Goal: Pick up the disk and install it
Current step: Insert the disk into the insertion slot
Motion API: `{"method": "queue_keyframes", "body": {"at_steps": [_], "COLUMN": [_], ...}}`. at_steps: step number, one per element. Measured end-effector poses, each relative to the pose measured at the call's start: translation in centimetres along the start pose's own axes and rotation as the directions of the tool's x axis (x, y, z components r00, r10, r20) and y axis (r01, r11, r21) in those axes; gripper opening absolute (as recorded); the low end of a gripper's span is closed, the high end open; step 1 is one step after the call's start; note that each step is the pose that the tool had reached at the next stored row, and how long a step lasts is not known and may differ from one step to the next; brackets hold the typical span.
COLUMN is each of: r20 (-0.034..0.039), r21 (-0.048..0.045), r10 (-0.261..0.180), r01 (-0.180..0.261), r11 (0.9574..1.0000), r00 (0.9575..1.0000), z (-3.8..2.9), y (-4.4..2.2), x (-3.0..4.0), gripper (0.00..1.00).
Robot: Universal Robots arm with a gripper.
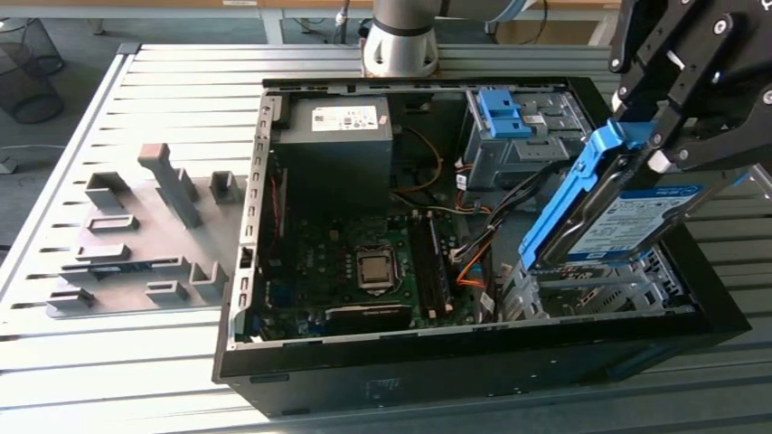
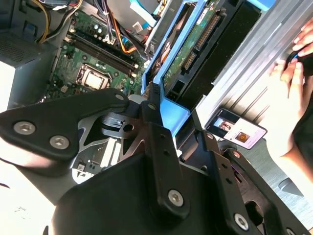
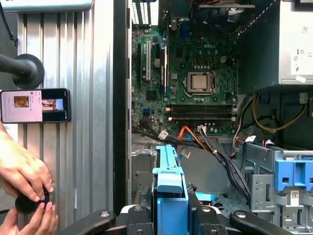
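Claw was clamped on the disk by its blue rail. I held it tilted on edge, just above the drive cage in the open computer case, at the exterior view's right. A person's hands were over the desk beside the case.

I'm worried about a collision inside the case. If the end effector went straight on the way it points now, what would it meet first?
Likely the metal drive cage directly beyond it; the disk held in the end effector would touch it first, though the depth is unclear.
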State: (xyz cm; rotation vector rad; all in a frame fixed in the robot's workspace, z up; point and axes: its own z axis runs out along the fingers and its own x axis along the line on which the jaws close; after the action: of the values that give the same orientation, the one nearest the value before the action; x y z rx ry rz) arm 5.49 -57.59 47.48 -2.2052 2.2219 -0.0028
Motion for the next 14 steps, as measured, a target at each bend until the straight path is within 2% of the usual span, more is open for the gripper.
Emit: {"method": "queue_keyframes", "body": {"at_steps": [6, 14], "r20": [0.0001, -0.0001], "r21": [0.0001, 0.0022], "r10": [0.006, 0.012], "r01": [-0.006, -0.012], "r11": [1.0, 0.9999], "r00": [1.0, 0.9999], "z": [0.08, 0.59], "y": [-0.14, -0.79], "x": [0.0, 0.0], "gripper": [0.36, 0.36]}}
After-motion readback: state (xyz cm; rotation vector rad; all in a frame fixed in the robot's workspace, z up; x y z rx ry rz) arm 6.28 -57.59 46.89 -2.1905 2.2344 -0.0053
